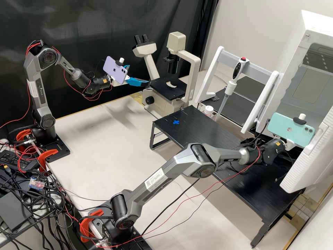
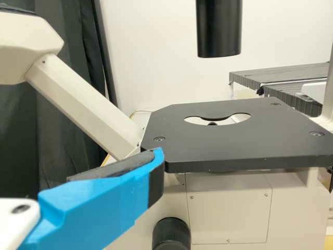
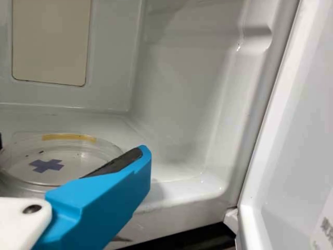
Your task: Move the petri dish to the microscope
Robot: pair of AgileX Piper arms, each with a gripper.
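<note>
The clear petri dish [image 3: 62, 164], with a blue cross and a yellow strip, lies on the white chamber's floor in the right wrist view. In the high view my right gripper [image 1: 288, 144] is at the chamber's opening, its fingertips hidden. From its wrist, my right gripper [image 3: 73, 151] stands open at the dish, one finger overlapping the near rim; contact cannot be told. Beside the microscope [image 1: 163, 91] my left gripper [image 1: 139, 74] is open and holds nothing. In the left wrist view one finger of my left gripper [image 2: 153, 166] appears beside the black stage [image 2: 234, 140].
A black raised bench [image 1: 208, 132] bearing a blue cross mark stretches between the microscope and the white chamber [image 1: 312, 166]. A pipette [image 1: 229, 86] on a white stand and a small white bottle [image 1: 208, 110] are behind it. The chamber door [image 3: 307, 104] stands beside the right gripper.
</note>
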